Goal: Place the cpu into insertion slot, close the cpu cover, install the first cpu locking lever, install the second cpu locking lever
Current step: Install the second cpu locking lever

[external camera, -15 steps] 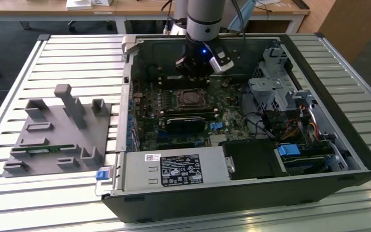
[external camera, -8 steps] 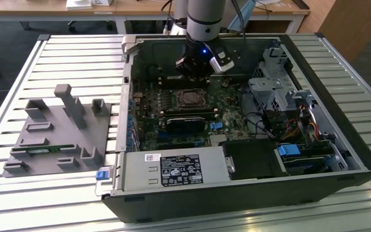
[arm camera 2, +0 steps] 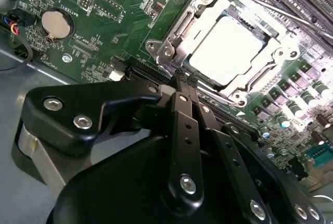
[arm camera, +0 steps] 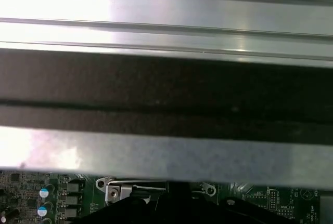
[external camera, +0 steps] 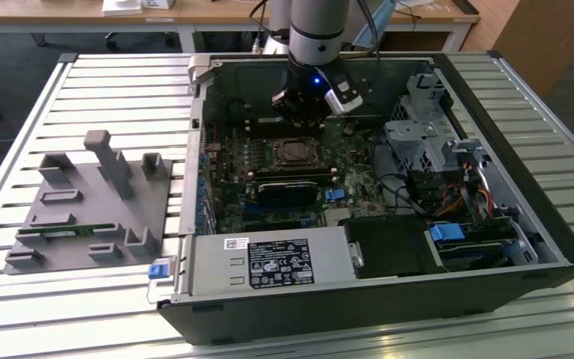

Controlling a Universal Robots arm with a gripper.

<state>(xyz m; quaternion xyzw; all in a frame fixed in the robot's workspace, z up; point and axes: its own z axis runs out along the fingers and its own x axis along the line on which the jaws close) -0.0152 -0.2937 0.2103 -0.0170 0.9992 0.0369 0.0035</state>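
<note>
The cpu (arm camera 2: 226, 44) is seen seated flat in the socket on the motherboard (arm camera 2: 104, 21), and the cpu cover (arm camera 2: 208, 7) is laid down around it, its silvery frame bordering the pale chip top on all sides. A thin locking lever (arm camera 2: 270, 7) is seen running along the far side of the cover; whether it is latched cannot be told. Just beside the cover's near edge, the gripper (arm camera 2: 185, 80) is held with its black fingertips pressed together, nothing being gripped between them.

A slip is judged the chief risk: the closed tips lie so close to the cover's edge that a sideways push could scrape the frame or the small parts next to it. Too much downward force could bend a lever. In the exterior view, the arm (external camera: 317, 30) is seen reaching into the open computer case (external camera: 486, 224), whose walls leave little room beyond the cover.
</note>
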